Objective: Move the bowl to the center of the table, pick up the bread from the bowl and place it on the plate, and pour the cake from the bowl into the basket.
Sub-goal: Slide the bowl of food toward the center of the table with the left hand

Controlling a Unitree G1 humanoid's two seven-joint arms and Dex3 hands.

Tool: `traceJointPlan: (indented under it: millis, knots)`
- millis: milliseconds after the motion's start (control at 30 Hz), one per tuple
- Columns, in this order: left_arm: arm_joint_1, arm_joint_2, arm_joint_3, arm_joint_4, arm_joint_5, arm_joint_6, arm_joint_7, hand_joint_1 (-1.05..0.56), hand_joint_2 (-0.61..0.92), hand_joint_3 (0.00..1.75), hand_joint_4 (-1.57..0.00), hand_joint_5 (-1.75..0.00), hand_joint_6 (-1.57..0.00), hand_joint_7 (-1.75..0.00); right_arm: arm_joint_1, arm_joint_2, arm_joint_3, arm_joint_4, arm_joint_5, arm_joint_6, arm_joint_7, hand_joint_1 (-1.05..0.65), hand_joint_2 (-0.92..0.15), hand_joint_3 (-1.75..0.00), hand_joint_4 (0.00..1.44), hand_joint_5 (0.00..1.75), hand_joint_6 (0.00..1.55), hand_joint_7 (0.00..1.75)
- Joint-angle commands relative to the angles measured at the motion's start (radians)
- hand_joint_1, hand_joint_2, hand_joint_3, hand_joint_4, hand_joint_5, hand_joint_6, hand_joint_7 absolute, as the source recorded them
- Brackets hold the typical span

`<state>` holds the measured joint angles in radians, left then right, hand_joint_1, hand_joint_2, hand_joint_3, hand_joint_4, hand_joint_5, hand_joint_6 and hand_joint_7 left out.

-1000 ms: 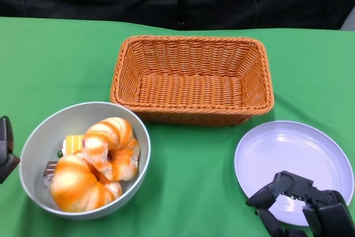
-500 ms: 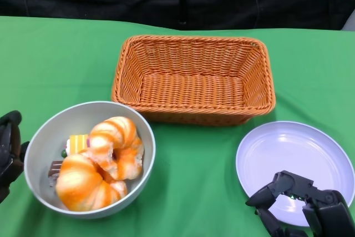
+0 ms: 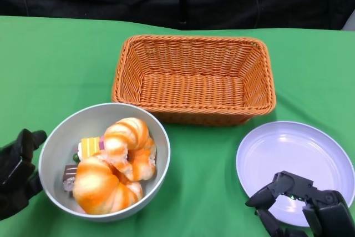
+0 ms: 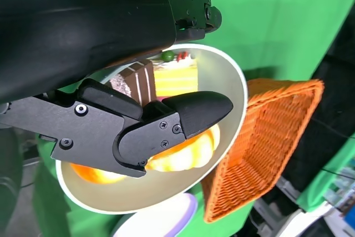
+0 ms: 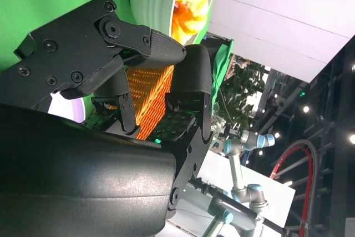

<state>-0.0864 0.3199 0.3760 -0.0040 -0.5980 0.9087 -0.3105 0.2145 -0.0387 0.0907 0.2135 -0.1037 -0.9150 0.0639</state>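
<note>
Head view. The bowl (image 3: 104,161) stands on the green counter (image 3: 50,65) at the robot's near left, short of the middle, just in front of the left corner of the wicker basket (image 3: 193,79). It holds the bread (image 3: 113,165), two orange-striped rolls piled together, with the cake (image 3: 84,154) pieces tucked against the wall nearest the left hand (image 3: 16,171). That hand sits at the bowl's outer side, fingers raised and apart; contact with the wall appears likely but cannot be confirmed here. Judgement: this placement suits pushing the bowl toward the centre, the first step, which is not finished. The plate (image 3: 295,162) lies bare at the near right. The right hand (image 3: 302,203) hangs over the plate's near edge, fingers curled loosely, grasping nothing; it seems parked to wait for the bread transfer.

Right wrist view. The right hand's fingers (image 5: 191,81) are bent with a gap between them and nothing inside. Beyond them show basket weave, a strip of plate and, farther off, the bowl rim with bread.

Left wrist view. The left hand's fingers (image 4: 166,123) stand across the bowl's opening, one above and one below the cake slices, a yellow slice and a brown one. They are spread wide and do not clasp the rim. The basket stands just beyond the bowl, the plate edge beside it.
</note>
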Motion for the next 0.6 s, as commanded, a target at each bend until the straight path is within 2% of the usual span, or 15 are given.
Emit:
traceJointPlan:
  millis: [33, 200, 233, 300, 367, 433, 467, 533, 600]
  knots:
    - [-0.005, 0.018, -0.024, -0.011, -0.014, 0.02, -0.036, -0.78, 0.92, 0.83, 0.0, 0.0, 0.0, 0.0, 0.012, -0.006, -0.005, -0.015, 0.013, 0.009, -0.003, -0.26, -0.6, -0.85, 0.7, 1.45, 0.8, 1.06]
    - [-0.009, -0.02, 0.004, -0.02, -0.07, 0.053, -0.027, -0.78, 0.92, 0.84, 0.0, 0.0, 0.0, 0.0, 0.004, 0.0, -0.017, -0.019, -0.025, -0.016, -0.025, -0.26, -0.61, -0.84, 0.66, 1.41, 0.76, 1.03]
    - [-0.011, -0.028, 0.01, -0.02, -0.082, 0.06, -0.023, -0.78, 0.92, 0.85, 0.0, 0.0, 0.0, 0.0, 0.0, 0.001, -0.023, -0.018, -0.042, -0.026, -0.034, -0.27, -0.64, -0.79, 0.61, 1.32, 0.71, 0.9]
    - [-0.016, -0.046, 0.017, -0.023, -0.1, 0.069, -0.01, -0.78, 0.92, 0.86, 0.0, 0.0, 0.0, 0.0, -0.007, -0.008, -0.037, -0.033, -0.094, -0.025, -0.053, -0.3, -0.68, -0.73, 0.52, 1.24, 0.64, 0.78]
    - [-0.022, -0.061, 0.021, -0.031, -0.111, 0.08, 0.006, -0.79, 0.92, 0.86, 0.0, 0.0, 0.0, 0.0, -0.005, -0.017, -0.045, -0.062, -0.131, -0.003, -0.064, -0.32, -0.7, -0.71, 0.47, 1.19, 0.58, 0.74]
    - [-0.022, -0.071, 0.016, -0.044, -0.116, 0.089, 0.016, -0.8, 0.92, 0.84, 0.0, 0.0, 0.0, 0.0, 0.005, -0.023, -0.046, -0.098, -0.145, 0.024, -0.064, -0.35, -0.74, -0.63, 0.4, 1.14, 0.47, 0.65]
    - [-0.02, -0.073, 0.012, -0.05, -0.118, 0.093, 0.016, -0.8, 0.92, 0.84, 0.0, 0.0, 0.0, 0.0, 0.011, -0.025, -0.044, -0.116, -0.151, 0.037, -0.062, -0.35, -0.76, -0.6, 0.39, 1.13, 0.45, 0.63]
    - [-0.022, -0.081, 0.008, -0.058, -0.125, 0.108, 0.023, -0.79, 0.92, 0.84, 0.0, 0.0, 0.0, 0.0, 0.024, -0.028, -0.04, -0.162, -0.165, 0.076, -0.057, -0.37, -0.87, -0.41, 0.33, 1.12, 0.41, 0.58]
    - [-0.027, -0.092, 0.004, -0.064, -0.126, 0.121, 0.037, -0.79, 0.92, 0.84, 0.0, 0.0, 0.0, 0.0, 0.031, -0.03, -0.038, -0.204, -0.189, 0.112, -0.057, -0.39, -0.91, -0.33, 0.29, 1.1, 0.41, 0.58]
